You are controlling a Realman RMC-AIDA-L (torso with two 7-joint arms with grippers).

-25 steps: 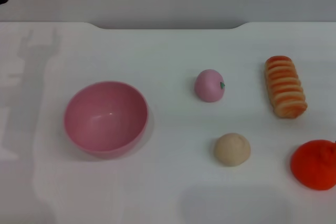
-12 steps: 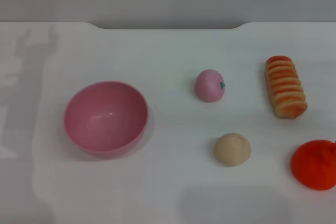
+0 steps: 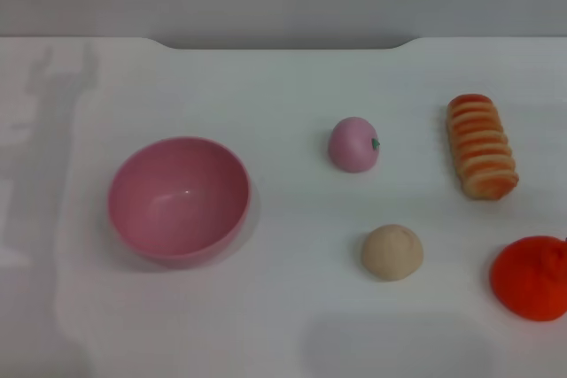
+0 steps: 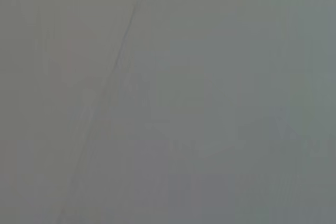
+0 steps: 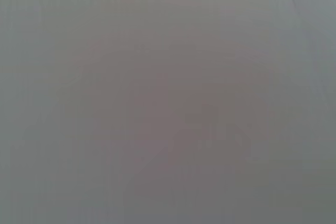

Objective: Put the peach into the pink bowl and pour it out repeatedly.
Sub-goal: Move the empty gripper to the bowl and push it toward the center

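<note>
Only real change vs a sec ago: the dark bit of arm that sat in the far left corner of the head view is gone now, everything on the table is exactly where it was. Neither gripper shows up anywhere, both wrist cams just give flat grey, so can't tell if fingers are apart or together.

Peach sits on the white table, well apart from the pink bowl, which is upright and empty on the robot's left. So imo the step is still the first pickup, nothing started.

Tips for doing it well: come straight down over the peach, close across its widest part bc it's round and will prob roll or squirt out if pinched off-centre. Don't grab the beige ball just nearer the robot, similar size. Striped bread roll and lumpy orange-red fruit are off to the right, no issue.

Bowl looks smooth, glossy plastic, deep w/ curved walls, so drop from low or the peach may bounce.
</note>
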